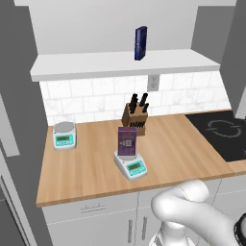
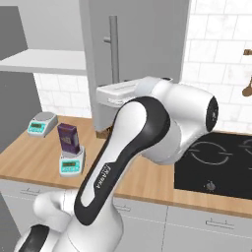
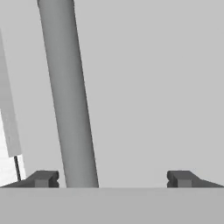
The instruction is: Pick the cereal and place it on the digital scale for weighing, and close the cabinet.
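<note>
Your claw (image 3: 112,178) stood wide apart, facing the cabinet door (image 3: 153,87), its handle (image 3: 70,96) just inside one fingertip. Cereal (image 1: 127,141) sat upright on the scale (image 1: 130,165), well away.

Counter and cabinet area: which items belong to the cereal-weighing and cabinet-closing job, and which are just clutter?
Job items:
- cereal, standing on the digital scale
- cabinet door, open, with its bar handle between the open gripper fingertips

Lying about:
- second scale
- dark blue box on the cabinet shelf
- knife block
- stovetop
</note>
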Motion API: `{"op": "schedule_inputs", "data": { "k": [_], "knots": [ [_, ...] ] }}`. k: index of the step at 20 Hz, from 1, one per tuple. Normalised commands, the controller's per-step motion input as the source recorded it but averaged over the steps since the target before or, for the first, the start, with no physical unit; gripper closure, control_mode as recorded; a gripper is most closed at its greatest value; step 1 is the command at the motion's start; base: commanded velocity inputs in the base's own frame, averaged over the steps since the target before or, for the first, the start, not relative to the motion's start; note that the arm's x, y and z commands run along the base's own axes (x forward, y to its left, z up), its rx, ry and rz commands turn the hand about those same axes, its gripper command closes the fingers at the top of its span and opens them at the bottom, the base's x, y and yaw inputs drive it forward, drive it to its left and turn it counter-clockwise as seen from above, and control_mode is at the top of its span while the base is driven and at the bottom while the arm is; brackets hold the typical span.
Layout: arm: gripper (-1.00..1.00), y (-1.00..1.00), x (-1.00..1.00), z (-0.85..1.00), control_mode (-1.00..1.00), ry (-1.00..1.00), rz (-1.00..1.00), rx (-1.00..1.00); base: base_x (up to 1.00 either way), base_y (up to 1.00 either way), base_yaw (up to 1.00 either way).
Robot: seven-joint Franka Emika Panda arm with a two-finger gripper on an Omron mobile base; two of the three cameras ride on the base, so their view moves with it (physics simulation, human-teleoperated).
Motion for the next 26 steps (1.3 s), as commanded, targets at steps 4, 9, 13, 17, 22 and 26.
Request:
{"op": "schedule_inputs", "data": {
  "k": [4,9,13,17,22,26],
  "knots": [
    [-1.00,0.87,0.00,0.22,-1.00,-0.14,-0.16,0.00,0.00,0.00,0.00],
    [-1.00,0.78,0.04,0.35,-1.00,-0.03,-0.16,0.00,0.00,0.00,0.00],
    [-1.00,0.66,0.26,0.34,-1.00,0.02,-0.16,0.00,0.00,0.00,0.00],
    [-1.00,0.37,0.63,0.17,-1.00,0.14,-0.16,-0.03,0.00,0.00,0.00],
    [-1.00,0.04,0.97,0.00,-1.00,0.16,-0.16,-0.05,0.00,0.00,0.00],
    [-1.00,0.00,0.93,0.00,-1.00,0.08,-0.12,-0.01,0.00,0.00,0.00]
  ]
}}
